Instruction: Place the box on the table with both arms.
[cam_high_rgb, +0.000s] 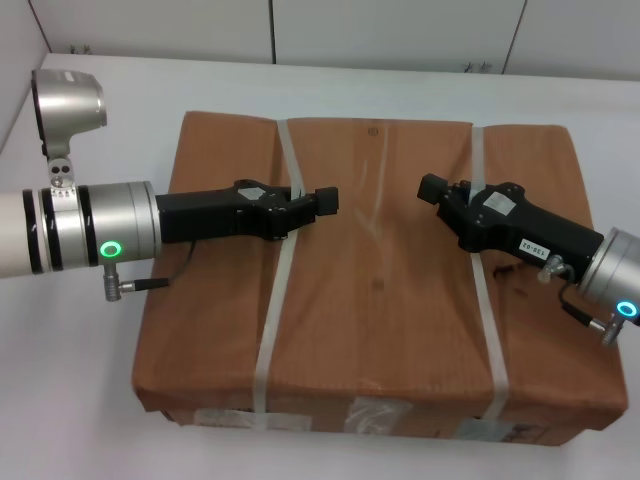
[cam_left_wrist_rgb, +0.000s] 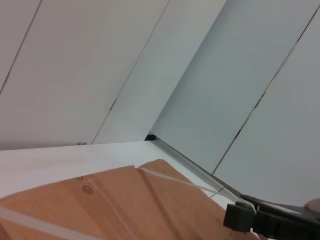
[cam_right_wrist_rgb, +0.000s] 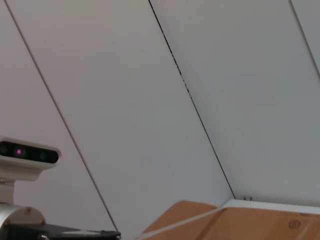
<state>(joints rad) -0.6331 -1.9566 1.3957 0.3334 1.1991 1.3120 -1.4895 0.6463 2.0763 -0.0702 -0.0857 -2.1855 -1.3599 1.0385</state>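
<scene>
the box (cam_high_rgb: 375, 290) lies flat on the white table (cam_high_rgb: 90, 400), filling the centre of the head view, its taped and labelled edge at 6 o'clock and its two pale straps (cam_high_rgb: 275, 320) running from 12 to 6 o'clock. the left hand (cam_high_rgb: 325, 200) reaches in from 9 o'clock and sits over the left strap near the box's upper half; the right hand (cam_high_rgb: 432, 188) reaches in from 3 o'clock and sits just beside the right strap. the two hands point toward each other across the top panel, well apart, with bare cardboard between them. both hands are shut, and neither is seen holding anything. judged from this, the box is already resting on the table and the step in hand is release and clearance. to do it well, confirm that no finger is hooked under a strap before lifting, raise both arms together and straight up so the box is not dragged or tipped, then draw each arm back toward its own side.
</scene>
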